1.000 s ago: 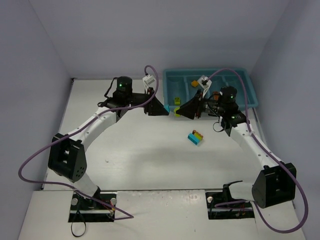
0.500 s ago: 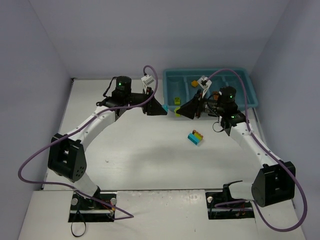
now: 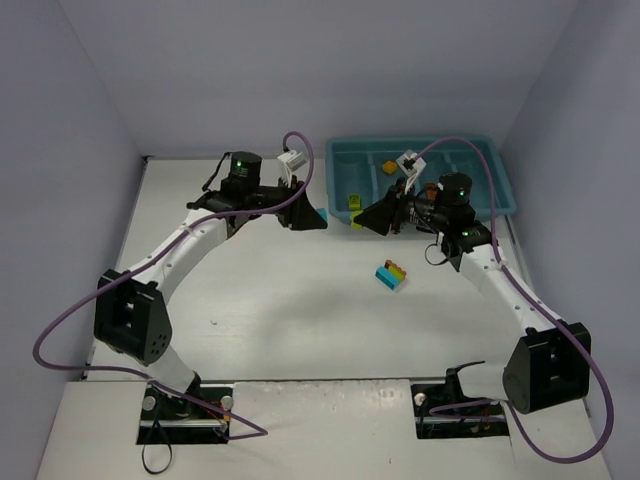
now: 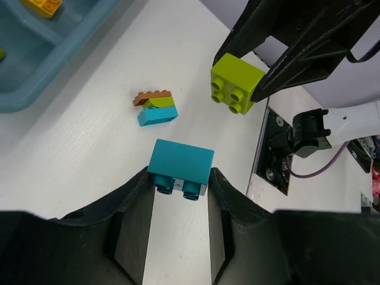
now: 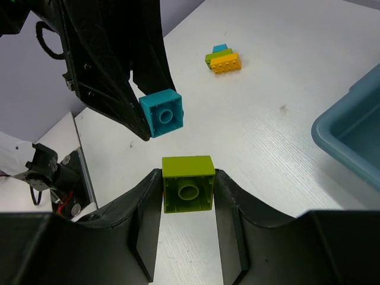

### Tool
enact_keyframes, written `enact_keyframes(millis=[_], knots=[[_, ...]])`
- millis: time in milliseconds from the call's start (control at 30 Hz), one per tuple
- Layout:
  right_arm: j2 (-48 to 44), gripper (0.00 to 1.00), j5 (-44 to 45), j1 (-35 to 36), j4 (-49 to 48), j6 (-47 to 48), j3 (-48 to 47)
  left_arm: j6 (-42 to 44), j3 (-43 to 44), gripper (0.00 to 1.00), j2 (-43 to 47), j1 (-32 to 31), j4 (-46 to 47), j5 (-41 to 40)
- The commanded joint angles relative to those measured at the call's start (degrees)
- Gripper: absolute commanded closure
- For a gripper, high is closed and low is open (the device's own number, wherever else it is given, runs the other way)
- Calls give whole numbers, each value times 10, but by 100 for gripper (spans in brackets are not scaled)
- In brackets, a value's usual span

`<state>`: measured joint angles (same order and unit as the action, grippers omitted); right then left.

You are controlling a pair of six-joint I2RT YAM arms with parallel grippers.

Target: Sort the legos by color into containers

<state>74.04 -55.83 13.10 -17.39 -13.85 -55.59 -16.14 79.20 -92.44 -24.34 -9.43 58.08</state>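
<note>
My left gripper (image 4: 180,175) is shut on a cyan brick (image 4: 180,168), studs toward the camera, held above the table. My right gripper (image 5: 188,178) is shut on a lime-green brick (image 5: 189,183), also held in the air. The two bricks face each other a short gap apart; the green one shows in the left wrist view (image 4: 236,82) and the cyan one in the right wrist view (image 5: 162,113). In the top view the left gripper (image 3: 322,220) and right gripper (image 3: 358,222) meet just in front of the teal tray (image 3: 470,150). A clump of cyan, green and orange bricks (image 3: 392,274) lies on the table.
The tray holds a yellow brick (image 3: 387,165) and a green brick (image 3: 352,203) in its left compartments. The tray's corner shows in the left wrist view (image 4: 53,65) and the right wrist view (image 5: 350,136). Purple cables loop over both arms.
My left gripper has drawn back to the left with the cyan brick, widening the gap to the green brick. The right arm has hardly moved.
</note>
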Motion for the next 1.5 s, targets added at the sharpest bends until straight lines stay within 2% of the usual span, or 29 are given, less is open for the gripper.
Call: enact_keyframes(millis=[0, 400, 967, 1467], knots=[[-3, 100, 14, -2, -26, 0, -34, 29, 37, 100, 39, 8, -12, -22], [7, 100, 72, -2, -12, 0, -49, 52, 55, 100, 46, 16, -74, -112], [40, 100, 186, -2, 33, 18, -97, 59, 72, 100, 60, 17, -145, -304], [83, 100, 227, -2, 53, 23, -138, 59, 77, 100, 53, 17, -160, -372]])
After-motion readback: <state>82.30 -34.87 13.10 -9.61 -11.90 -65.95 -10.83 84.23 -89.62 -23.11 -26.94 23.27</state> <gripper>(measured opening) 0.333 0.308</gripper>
